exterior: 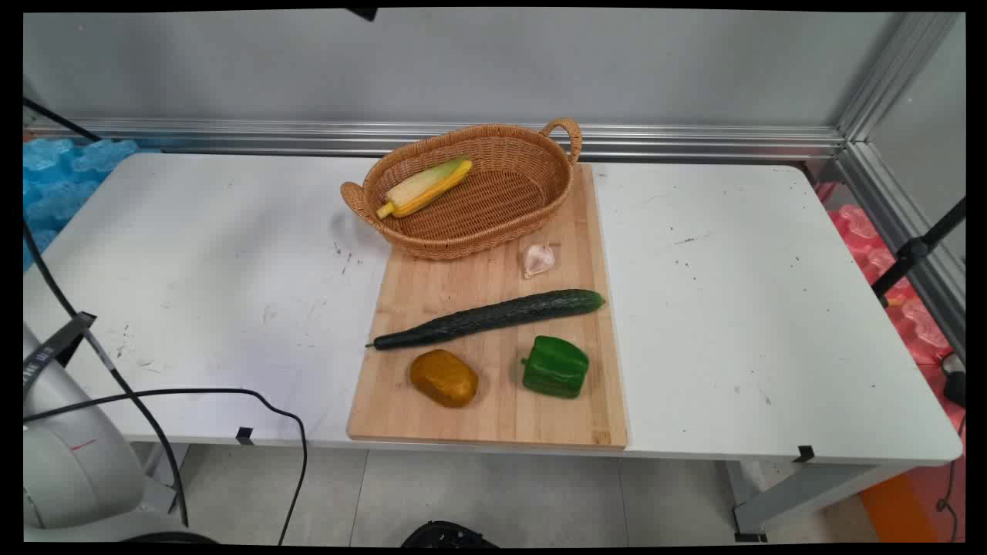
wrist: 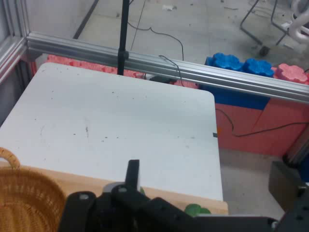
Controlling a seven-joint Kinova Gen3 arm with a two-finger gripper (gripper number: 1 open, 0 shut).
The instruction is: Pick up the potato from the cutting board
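Observation:
My gripper (exterior: pixel 361 13) shows only as a black tip at the top edge of the main view, high above the table and holding nothing that I can see. Below it a wicker basket (exterior: pixel 463 248) stands on the far end of a wooden cutting board (exterior: pixel 493 422), with a corn cob (exterior: pixel 426 187) lying in it. On the board lie a garlic bulb (exterior: pixel 537 259), a long dark cucumber (exterior: pixel 490 316), a green bell pepper (exterior: pixel 555 367) and an orange-brown lump (exterior: pixel 443 378). The hand view looks over the gripper's linkage (wrist: pixel 145 205) at the basket's rim (wrist: pixel 24 198), the board's edge (wrist: pixel 87 181) and bare white table (wrist: pixel 120 121).
A black cable (exterior: pixel 193 393) hangs over the table's near left edge. Blue foam pieces (exterior: pixel 62 177) lie off the left end and pink ones (exterior: pixel 887 254) off the right end, beside a black stand leg (exterior: pixel 917 247). An aluminium rail (exterior: pixel 694 139) runs behind the table.

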